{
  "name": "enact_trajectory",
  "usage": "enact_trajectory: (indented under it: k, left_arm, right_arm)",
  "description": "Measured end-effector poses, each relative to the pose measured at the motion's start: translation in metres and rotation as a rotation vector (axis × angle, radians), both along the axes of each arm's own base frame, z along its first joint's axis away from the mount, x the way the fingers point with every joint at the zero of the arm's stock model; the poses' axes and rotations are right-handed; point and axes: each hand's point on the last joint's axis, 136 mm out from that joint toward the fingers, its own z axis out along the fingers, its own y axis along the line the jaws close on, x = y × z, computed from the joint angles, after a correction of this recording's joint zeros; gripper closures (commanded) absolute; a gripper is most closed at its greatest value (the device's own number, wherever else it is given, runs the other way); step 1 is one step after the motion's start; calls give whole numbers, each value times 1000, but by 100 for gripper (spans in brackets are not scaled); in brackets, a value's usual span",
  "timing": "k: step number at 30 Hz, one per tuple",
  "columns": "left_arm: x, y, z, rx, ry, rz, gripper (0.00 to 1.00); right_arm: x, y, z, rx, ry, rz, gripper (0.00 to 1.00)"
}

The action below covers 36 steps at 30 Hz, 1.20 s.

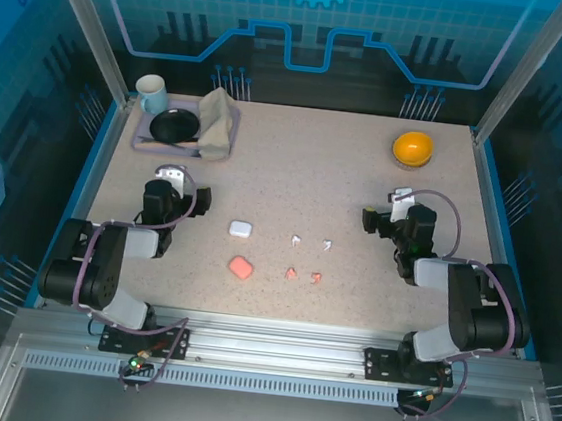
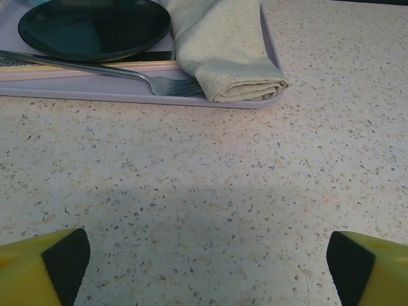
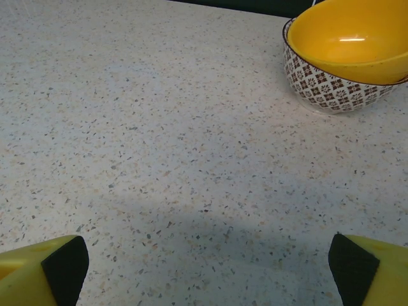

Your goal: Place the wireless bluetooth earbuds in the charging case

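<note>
Top: white earbuds (image 1: 297,240) and pink earbuds (image 1: 292,272) lie loose mid-table, just right of the white case (image 1: 240,229) and pink case (image 1: 241,268). They're tiny, light, hard and probably slick, so I'd pinch across the bud head, not the stem. Left wrist: left gripper (image 2: 204,268) jaws wide apart, empty, facing the tray (image 2: 127,95). Right wrist: right gripper (image 3: 204,271) likewise apart, empty, bowl (image 3: 319,83) ahead.
</note>
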Motion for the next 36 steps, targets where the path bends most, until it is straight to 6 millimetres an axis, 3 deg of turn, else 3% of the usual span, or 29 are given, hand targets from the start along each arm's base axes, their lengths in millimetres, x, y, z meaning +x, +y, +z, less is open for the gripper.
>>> enact_trajectory:
  k: [24,28,31,36]
  left_arm:
    - [0,-1,0,0,0,-3,1]
    - [0,0,-1,-1,13,4,1]
    - [4,6,8,-10,65,47,1]
    - [27,15,69,-86,76,147,1]
  right_arm:
    - [1,-2,1,2,-2,-8,0]
    - [0,-12,3,-14,12,-67,0]
    - [-2,-18,27,-2,31,-126,0]
    - [12,-37,116,201,61,-354,0]
